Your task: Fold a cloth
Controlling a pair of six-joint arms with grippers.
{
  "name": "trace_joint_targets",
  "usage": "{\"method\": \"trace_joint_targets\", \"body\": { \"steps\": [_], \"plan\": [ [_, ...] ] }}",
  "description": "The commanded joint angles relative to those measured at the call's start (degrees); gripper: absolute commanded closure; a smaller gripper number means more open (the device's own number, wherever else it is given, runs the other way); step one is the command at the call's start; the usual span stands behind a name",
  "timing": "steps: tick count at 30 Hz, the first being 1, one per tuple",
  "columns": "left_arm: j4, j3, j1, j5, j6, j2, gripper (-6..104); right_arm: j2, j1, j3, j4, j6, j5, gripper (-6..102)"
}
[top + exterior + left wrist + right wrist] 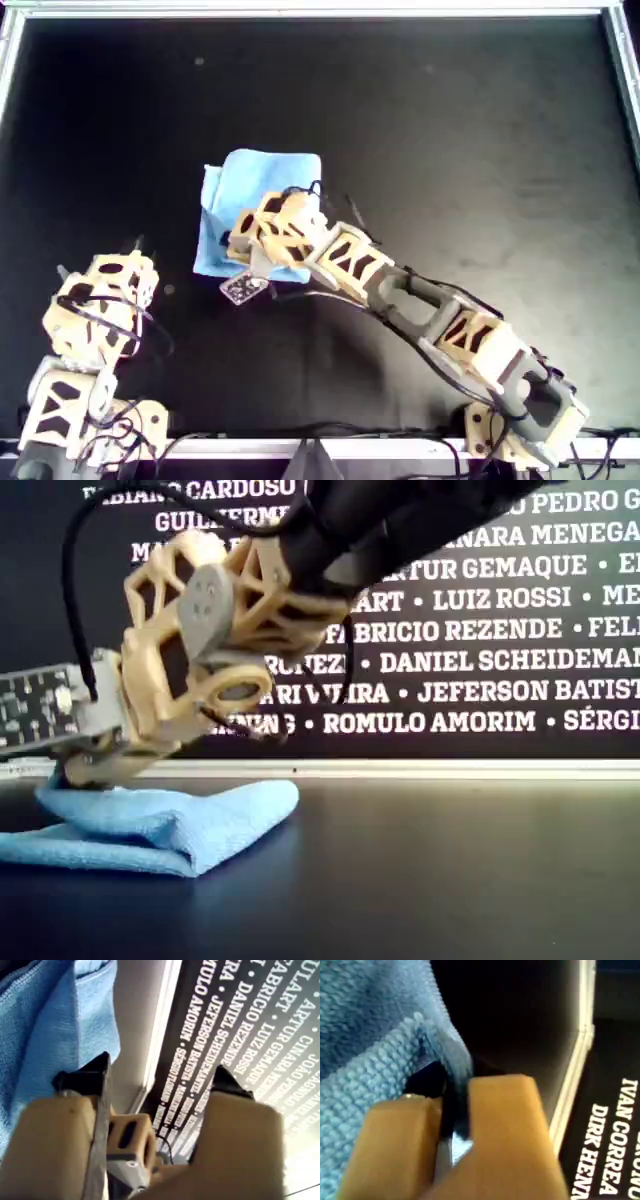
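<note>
The light-blue cloth lies folded on the black table, left of centre in the overhead view. In the exterior view it is a low folded pile. My second gripper reaches from the lower right over the cloth's near part. Its tips pinch an edge of the cloth. In the second wrist view the jaws are shut on a cloth edge. My first gripper sits at the lower left, off the cloth. Its jaws are wide open and empty, with the cloth to one side.
The black table has a white raised rim along its far and side edges. A dark wall with white printed names stands behind the rim. A small circuit board hangs off my second gripper beside the cloth.
</note>
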Motion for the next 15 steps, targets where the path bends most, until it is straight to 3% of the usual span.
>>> {"method": "trace_joint_targets", "body": {
  "steps": [1, 6, 13, 15],
  "plan": [
    [-0.5, -0.7, 1.3, -0.3, 0.4, 0.4, 27, 2.0, 0.4, -4.5, -1.1, 0.44, -0.6, 59],
    [-0.5, -0.7, 1.3, -0.3, 0.4, 0.4, 27, 2.4, 0.4, -4.5, -1.1, 0.44, -0.6, 45],
    [-0.5, -0.7, 1.3, -0.3, 0.4, 0.4, 27, 5.4, 0.2, -4.1, -0.7, 0.35, -0.7, 44],
    [-0.5, -0.7, 1.3, -0.3, 0.4, 0.4, 27, 8.9, -0.9, -2.9, 0.3, -0.53, -0.3, 45]
  ]
}}
